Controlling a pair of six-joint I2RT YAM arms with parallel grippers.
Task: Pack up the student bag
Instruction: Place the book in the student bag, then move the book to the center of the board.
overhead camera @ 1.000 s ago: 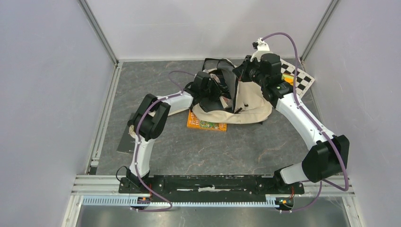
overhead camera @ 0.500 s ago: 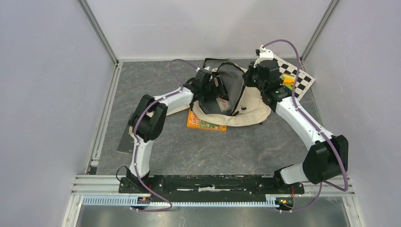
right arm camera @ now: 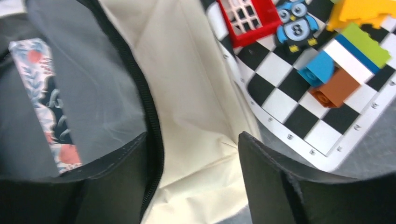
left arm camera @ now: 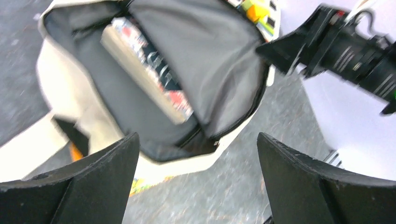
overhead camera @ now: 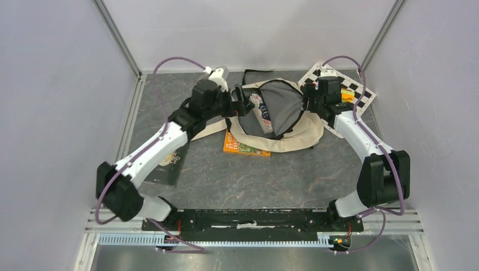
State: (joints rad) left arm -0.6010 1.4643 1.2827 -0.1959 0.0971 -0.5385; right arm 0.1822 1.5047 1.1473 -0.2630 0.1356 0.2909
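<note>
The student bag [overhead camera: 294,132] lies flat at the far middle of the grey table [overhead camera: 254,180], between the two grippers, with its mouth unzipped and its grey lining exposed. One floral-covered book [overhead camera: 261,110] sits inside, partly covered by a fold of the lining; its title cannot be read. An orange book [overhead camera: 245,148] lies on the table with its far edge tucked beneath the bag's near rim, so only part of the cover shows. A dark book [overhead camera: 166,169] lies towards the left side, partly hidden by the left arm. The left gripper [overhead camera: 242,101] hangs at the bag's left rim. In the wrist view, which is blurred, its fingers [left arm camera: 107,182] stand wide apart with nothing between them. The right gripper [overhead camera: 308,100] is at the bag's right rim. Its fingers [right arm camera: 280,186] also stand apart — the black zip edge runs along the inner finger and cream canvas fills the gap, with no clamping visible. Whether either finger touches the fabric cannot be determined. Just beside the bag's right side lies a checkered mat [overhead camera: 361,97] carrying toy bricks [right arm camera: 336,70] and an owl tile [right arm camera: 292,23]. Several pieces are cut off at the top of the right wrist view, and from above they are too small to tell apart.
</note>
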